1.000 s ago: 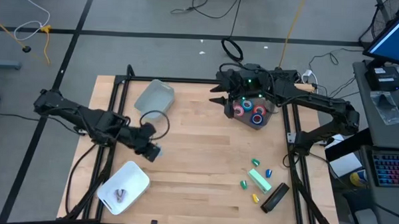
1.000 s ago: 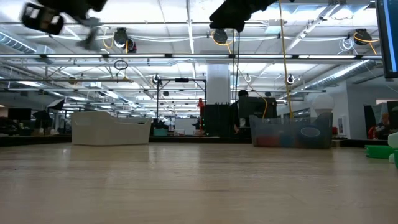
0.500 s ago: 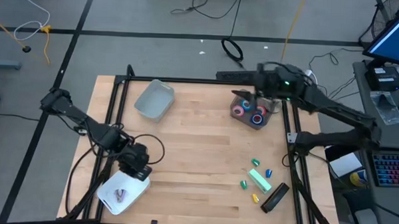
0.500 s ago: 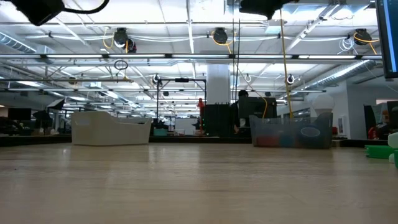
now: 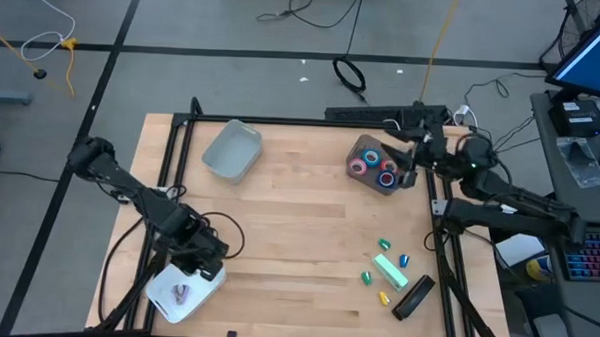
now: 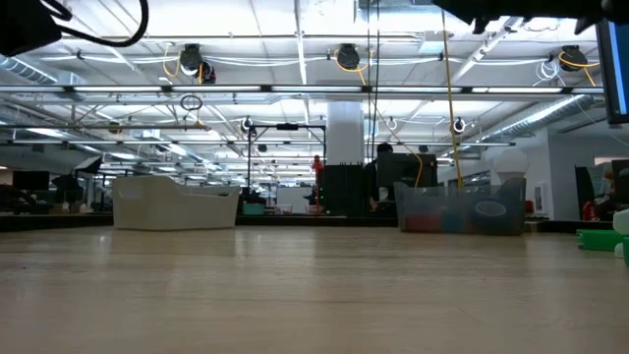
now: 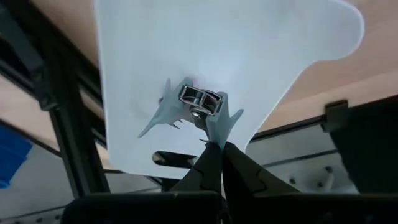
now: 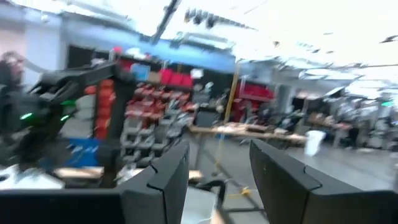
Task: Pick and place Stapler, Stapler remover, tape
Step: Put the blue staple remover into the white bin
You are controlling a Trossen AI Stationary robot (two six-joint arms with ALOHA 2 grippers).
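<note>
Take the white bin [image 5: 188,282] at the table's near left corner as your landmark: your left gripper [image 5: 198,269] hangs right over it with its fingers pressed together and the staple remover [image 7: 198,109] between them. Your right gripper [image 5: 418,151], fingers apart and empty, sits diagonally across the table beside the clear bin [image 5: 380,164] holding the tape [image 5: 374,164]. The stapler [image 5: 413,297] lies far to the white bin's right, near the table's front edge.
</note>
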